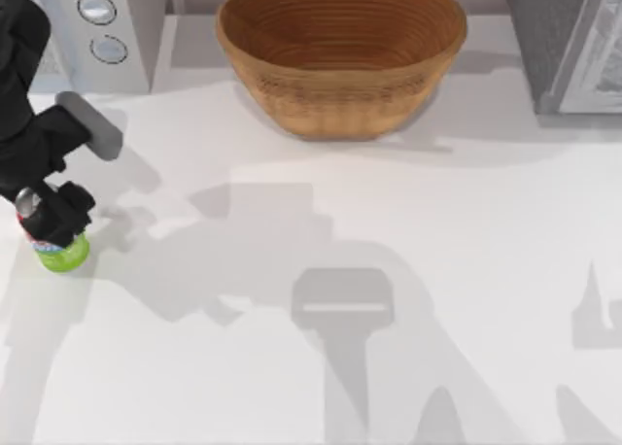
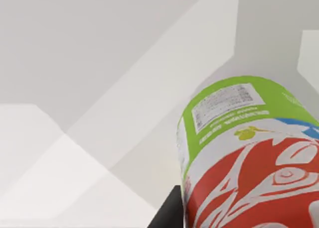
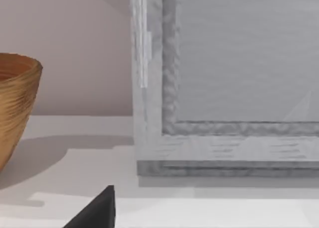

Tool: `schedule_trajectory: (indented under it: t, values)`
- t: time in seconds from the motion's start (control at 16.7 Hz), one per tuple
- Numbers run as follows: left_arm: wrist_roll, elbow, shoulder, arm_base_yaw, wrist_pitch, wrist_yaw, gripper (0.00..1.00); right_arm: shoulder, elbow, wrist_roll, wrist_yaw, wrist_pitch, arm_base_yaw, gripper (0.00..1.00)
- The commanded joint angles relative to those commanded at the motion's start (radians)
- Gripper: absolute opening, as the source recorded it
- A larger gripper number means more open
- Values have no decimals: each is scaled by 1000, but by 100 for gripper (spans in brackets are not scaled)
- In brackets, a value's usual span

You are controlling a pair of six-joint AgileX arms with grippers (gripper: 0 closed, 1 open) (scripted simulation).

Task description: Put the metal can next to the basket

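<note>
within left pincer [image 1: 51, 220] (table's left): metal can [image 1: 60, 249].

No text can be read with certainty. The metal can [image 2: 249, 153] carries a white label panel with small print on its green base and white curved lettering on its red band, but the letters are too small and cut off to read.

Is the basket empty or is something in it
Empty. The top view looks straight into the basket and shows bare woven rings; the can sits far off, in the left gripper.
</note>
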Motion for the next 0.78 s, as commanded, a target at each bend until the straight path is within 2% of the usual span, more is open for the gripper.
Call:
schedule_trajectory:
  t: [0.42, 0.6, 0.78]
  values:
    - [-31, 13, 7, -17, -7, 1, 0, 0, 0, 0, 0, 0, 0, 100]
    - [-155, 59, 34, -69, -28, 1, 0, 0, 0, 0, 0, 0, 0, 100]
    - [-369, 121, 69, -145, -58, 1, 0, 0, 0, 0, 0, 0, 0, 100]
